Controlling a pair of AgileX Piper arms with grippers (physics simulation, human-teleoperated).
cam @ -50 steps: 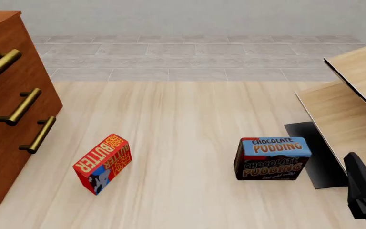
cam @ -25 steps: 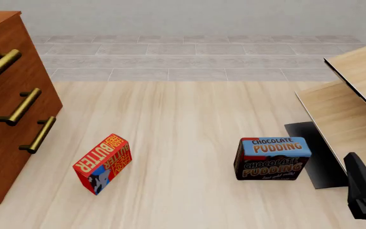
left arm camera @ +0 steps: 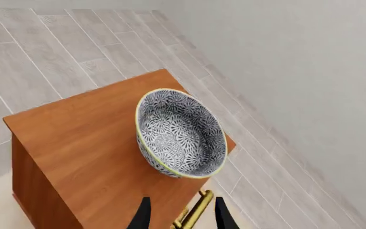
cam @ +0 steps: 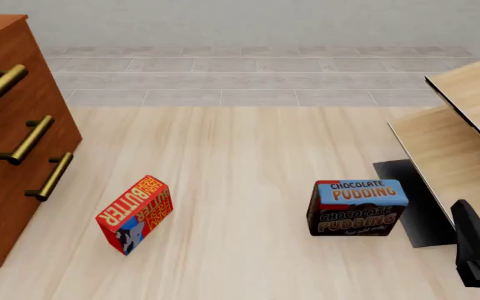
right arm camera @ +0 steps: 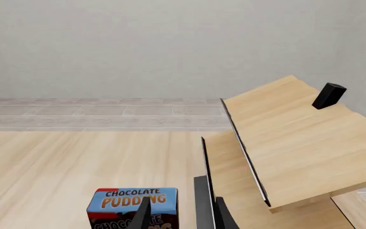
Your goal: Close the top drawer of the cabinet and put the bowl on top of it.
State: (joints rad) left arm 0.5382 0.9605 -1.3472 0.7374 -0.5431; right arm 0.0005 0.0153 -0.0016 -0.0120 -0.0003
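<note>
"BUTTER" was printed on a red box [cam: 135, 214] at near left; "CHOCOLATE PUDDING" was lettered on a blue box [cam: 357, 207] at right. Both stood on the pale wooden table [cam: 240, 162], backed by grey floor tiles. The bowl [left arm camera: 180, 133] was seen resting on the cabinet [left arm camera: 87, 157], above the shut top drawer [cam: 2, 87]. The left gripper [left arm camera: 181, 215] and right gripper [right arm camera: 181, 211] were held apart, empty.
</note>
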